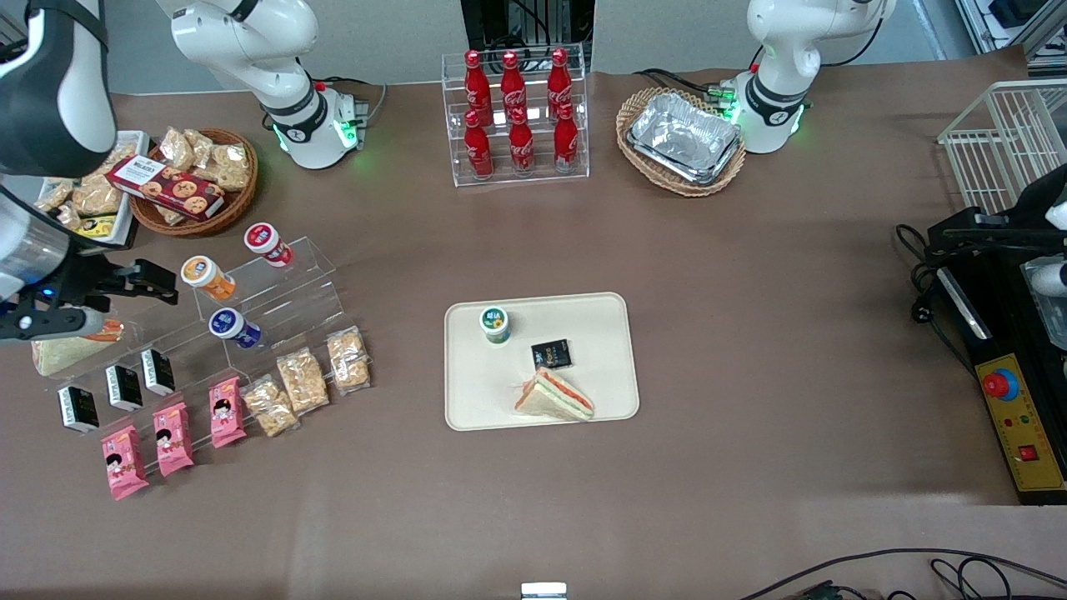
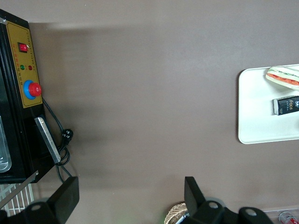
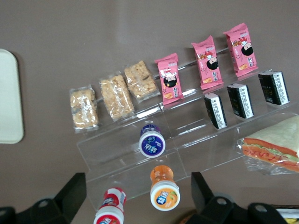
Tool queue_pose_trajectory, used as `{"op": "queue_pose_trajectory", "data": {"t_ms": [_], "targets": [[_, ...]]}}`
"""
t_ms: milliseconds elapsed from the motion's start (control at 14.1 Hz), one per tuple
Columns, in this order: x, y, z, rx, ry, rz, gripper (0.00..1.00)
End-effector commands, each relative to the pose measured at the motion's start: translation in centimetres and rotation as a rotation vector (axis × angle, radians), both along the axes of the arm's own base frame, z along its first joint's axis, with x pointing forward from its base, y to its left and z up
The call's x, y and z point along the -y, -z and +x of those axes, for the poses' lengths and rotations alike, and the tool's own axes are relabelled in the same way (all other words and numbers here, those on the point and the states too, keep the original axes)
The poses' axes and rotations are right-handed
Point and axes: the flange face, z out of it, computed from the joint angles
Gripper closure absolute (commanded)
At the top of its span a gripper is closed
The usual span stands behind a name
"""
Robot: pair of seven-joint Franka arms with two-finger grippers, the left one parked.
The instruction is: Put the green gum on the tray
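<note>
The green gum [image 1: 494, 323] stands upright on the cream tray [image 1: 600, 333], in the tray's corner farthest from the front camera on the working arm's side. A black packet [image 1: 551, 354] and a wrapped sandwich [image 1: 553, 396] lie on the tray too. My right gripper [image 1: 146, 281] hangs open and empty high above the clear acrylic stand [image 1: 275, 292] at the working arm's end of the table. In the right wrist view the open fingers [image 3: 70, 196] flank the orange gum [image 3: 164, 189] and the red gum [image 3: 110, 207]; the tray's edge [image 3: 10, 98] shows there.
The stand holds the blue gum [image 1: 235, 327], orange gum [image 1: 207, 277], red gum [image 1: 268, 244], black packets [image 1: 123, 387], pink snack packs [image 1: 173, 437] and cereal bars [image 1: 302, 381]. A second sandwich [image 1: 75, 350] lies under the gripper. A cola rack [image 1: 517, 112] and foil-tray basket [image 1: 682, 140] stand farther back.
</note>
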Motion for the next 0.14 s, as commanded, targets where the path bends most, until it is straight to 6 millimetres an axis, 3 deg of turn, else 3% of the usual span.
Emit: {"op": "queue_pose_trajectory", "data": {"t_ms": [0, 71], "targets": [[1.04, -0.92, -0.23, -0.001, 0.017, 0.051, 0.00], [0.77, -0.91, -0.21, -0.002, 0.016, 0.043, 0.00]]}}
